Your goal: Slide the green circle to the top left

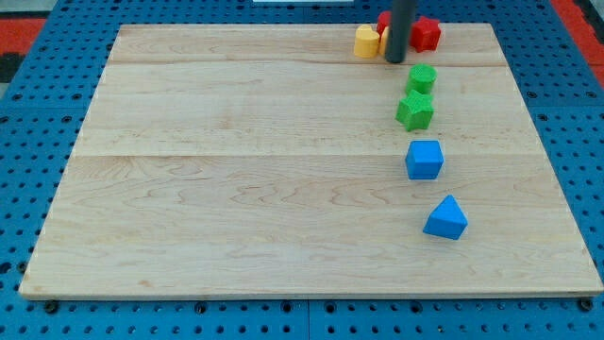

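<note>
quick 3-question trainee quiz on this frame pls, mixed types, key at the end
1. True or false: my tip is touching the green circle.
2. Which block lies nearest the view's bottom? A) blue cube B) blue triangular block C) green star-like block
3. Fill in: the yellow blocks sit to the view's ____ of the rod.

Key:
1. False. The tip is just above and left of the circle in the view, with a small gap.
2. B
3. left. The red star-like block is on the other side.
</note>
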`<state>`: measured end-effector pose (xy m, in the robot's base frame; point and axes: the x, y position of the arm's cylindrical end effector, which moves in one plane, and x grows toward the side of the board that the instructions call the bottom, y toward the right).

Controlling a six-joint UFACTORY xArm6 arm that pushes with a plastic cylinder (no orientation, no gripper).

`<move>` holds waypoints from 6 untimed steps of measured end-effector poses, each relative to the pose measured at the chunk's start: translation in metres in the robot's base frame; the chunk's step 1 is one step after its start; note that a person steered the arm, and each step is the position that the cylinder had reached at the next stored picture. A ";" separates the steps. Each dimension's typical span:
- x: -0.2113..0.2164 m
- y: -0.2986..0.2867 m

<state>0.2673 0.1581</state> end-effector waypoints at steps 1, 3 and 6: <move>0.002 0.059; 0.050 0.005; 0.063 -0.066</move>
<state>0.3303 0.0918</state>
